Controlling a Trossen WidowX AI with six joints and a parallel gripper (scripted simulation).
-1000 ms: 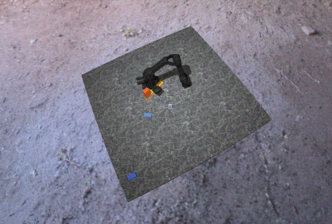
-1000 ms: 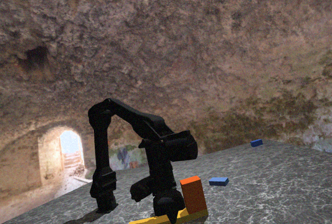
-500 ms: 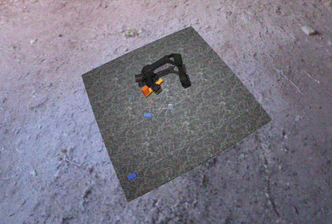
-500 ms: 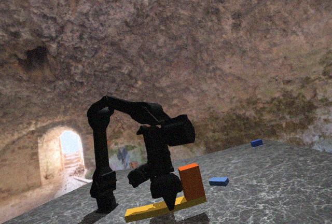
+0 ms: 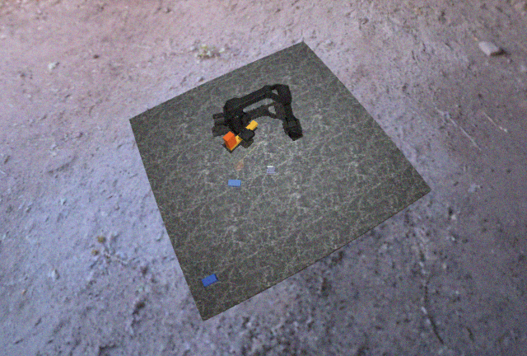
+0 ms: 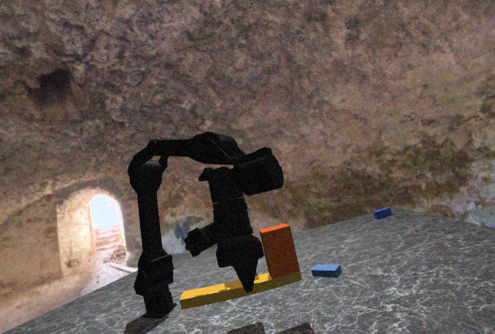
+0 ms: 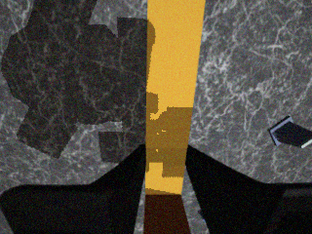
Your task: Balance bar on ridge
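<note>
The yellow bar (image 5: 253, 124) (image 6: 207, 296) (image 7: 175, 58) carries an upright orange block (image 5: 230, 139) (image 6: 279, 252) (image 7: 166, 214) on one end. My gripper (image 5: 246, 134) (image 6: 248, 288) (image 7: 165, 148) is shut on the bar between its middle and the block. The bar hangs a little above the table and looks roughly level. A small pale-edged piece, which looks like the ridge (image 5: 270, 170) (image 7: 292, 133), stands apart from the bar, to its right in the wrist view. The ridge is not visible in the exterior view. The far finger is hidden there.
A light blue block (image 5: 234, 182) (image 6: 326, 270) lies on the dark veined table (image 5: 323, 199) (image 6: 419, 266) beyond the orange block's end. A darker blue block (image 5: 208, 279) (image 6: 382, 213) lies near a far table corner. The arm's shadow falls across the bar and table.
</note>
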